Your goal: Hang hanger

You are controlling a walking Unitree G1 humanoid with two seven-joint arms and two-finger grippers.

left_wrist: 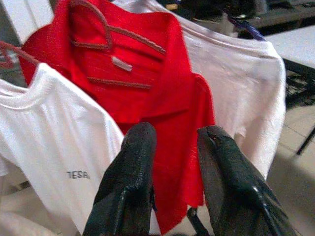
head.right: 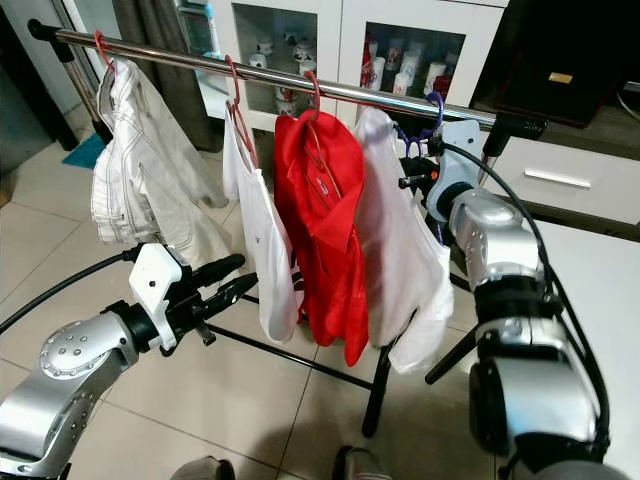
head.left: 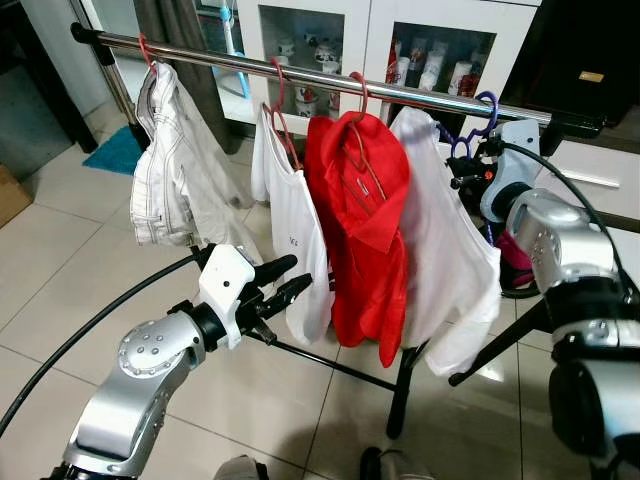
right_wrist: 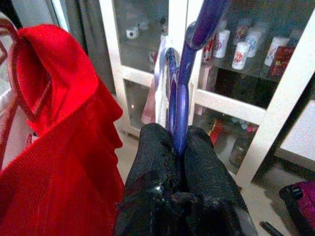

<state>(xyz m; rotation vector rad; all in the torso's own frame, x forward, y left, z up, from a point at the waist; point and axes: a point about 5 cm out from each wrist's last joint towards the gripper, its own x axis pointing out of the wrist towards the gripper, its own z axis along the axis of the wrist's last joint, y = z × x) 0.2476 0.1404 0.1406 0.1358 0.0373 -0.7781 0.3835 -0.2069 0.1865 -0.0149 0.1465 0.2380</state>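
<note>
Up at the right end of the metal rail (head.left: 330, 78), right gripper (right_wrist: 176, 142) closed on the purple hanger (head.left: 478, 125), fingers pinched on its thin neck just below the hook. Hook of this hanger laid over the rail, near the black end piece. Under the hanger, a white shirt (head.left: 440, 250) hanging down, touching the red shirt (head.left: 365, 230) on its left. Further left on the rail, a white T-shirt (head.left: 295, 240) on a pink hanger (head.left: 283, 100), then a light denim jacket at the far left end. Lower and nearer, left gripper (head.left: 282, 280) held out in the air before the T-shirt and red shirt, fingers apart, holding nothing, not touching the clothes. Behind the rack, a white cabinet (head.left: 360, 40) with glass doors and small bottles inside. Below, tiled floor (head.left: 60, 270) and black legs of the rack.
</note>
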